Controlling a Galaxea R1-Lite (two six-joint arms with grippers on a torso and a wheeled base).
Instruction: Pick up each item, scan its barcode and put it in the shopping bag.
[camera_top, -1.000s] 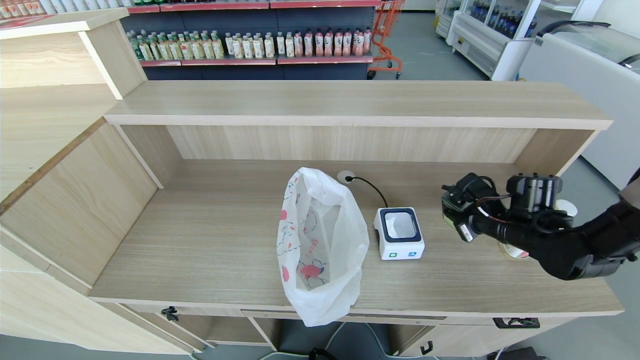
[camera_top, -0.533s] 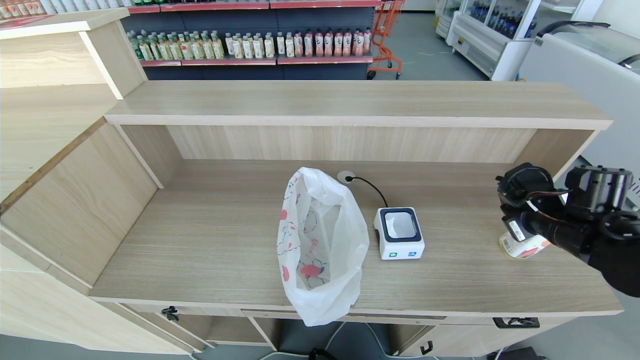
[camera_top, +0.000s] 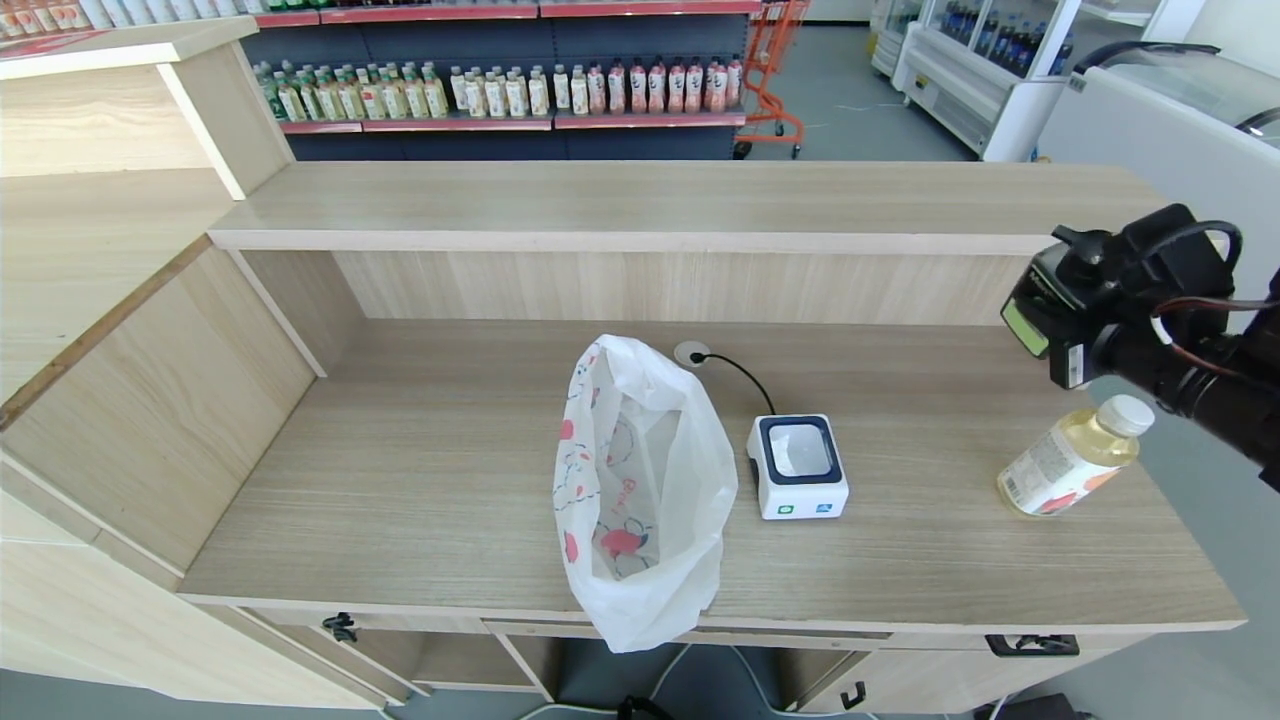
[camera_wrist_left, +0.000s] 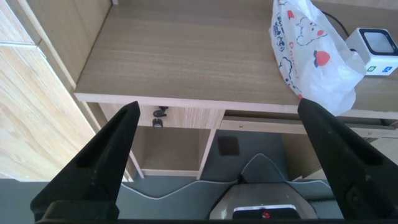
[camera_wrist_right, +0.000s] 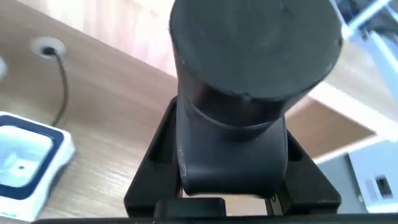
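One bottle (camera_top: 1075, 455) of pale yellow drink with a white cap is seen standing on the wooden counter (camera_top: 450, 470), near its 3 o'clock end. It is gripped by nothing.

A white scanner (camera_top: 798, 466) with a dark-framed glass top is set near the middle of the counter, well apart from the bottle, at the bottle's 9 o'clock. A black cable (camera_top: 735, 372) is run from the scanner toward 11 o'clock into a round hole (camera_top: 692, 352) in the counter. The shopping bag (camera_top: 640, 490), white with red prints, is stood just beside the scanner at its 9 o'clock, with its mouth open.

The right claw (camera_top: 1045, 320) is held in the air at the bottle's 12 o'clock, apart from it. It is partly closed on a black object.

The left claw (camera_wrist_left: 217, 165) is held out beyond the counter's 6 o'clock edge and is spread wide, with nothing between its two dark fingers (camera_wrist_left: 93, 168).

Shelves (camera_top: 500, 90) of drinks are seen beyond the counter at 12 o'clock, and glass-fronted coolers (camera_top: 1000, 60) at 1 o'clock.
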